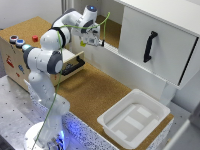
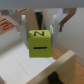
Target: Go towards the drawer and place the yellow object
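The yellow object [image 1: 83, 44] is a small yellow-green block, held in the air by my gripper [image 1: 86, 41] high up near the open drawer. In the wrist view the yellow object [image 2: 40, 44] sits between my two fingers [image 2: 23, 29], with a dark marking on its near face. The gripper [image 2: 40, 34] is shut on it. The drawer [image 1: 73, 64] is pulled open from the wooden box [image 1: 12, 57], partly hidden by my arm. A pale wooden edge of the drawer [image 2: 61, 64] shows below the block.
Coloured buttons [image 1: 17, 41] sit on top of the wooden box. A big white cabinet panel with a black handle [image 1: 149, 46] stands at the exterior view's right. A white plastic tray [image 1: 116, 114] lies on the cork at the front right.
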Robot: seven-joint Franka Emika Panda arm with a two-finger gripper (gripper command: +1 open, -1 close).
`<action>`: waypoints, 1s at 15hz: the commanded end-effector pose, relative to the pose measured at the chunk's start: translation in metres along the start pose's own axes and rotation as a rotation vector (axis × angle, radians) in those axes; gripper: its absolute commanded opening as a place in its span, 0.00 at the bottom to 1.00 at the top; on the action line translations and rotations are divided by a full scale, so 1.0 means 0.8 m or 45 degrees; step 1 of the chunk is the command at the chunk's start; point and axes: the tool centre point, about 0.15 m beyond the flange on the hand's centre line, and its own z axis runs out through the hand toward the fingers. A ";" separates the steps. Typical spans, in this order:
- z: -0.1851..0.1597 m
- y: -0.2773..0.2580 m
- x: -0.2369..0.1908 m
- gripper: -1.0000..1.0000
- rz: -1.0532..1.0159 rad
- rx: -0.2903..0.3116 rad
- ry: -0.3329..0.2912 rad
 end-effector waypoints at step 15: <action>0.144 -0.145 0.041 0.00 -0.681 0.198 0.106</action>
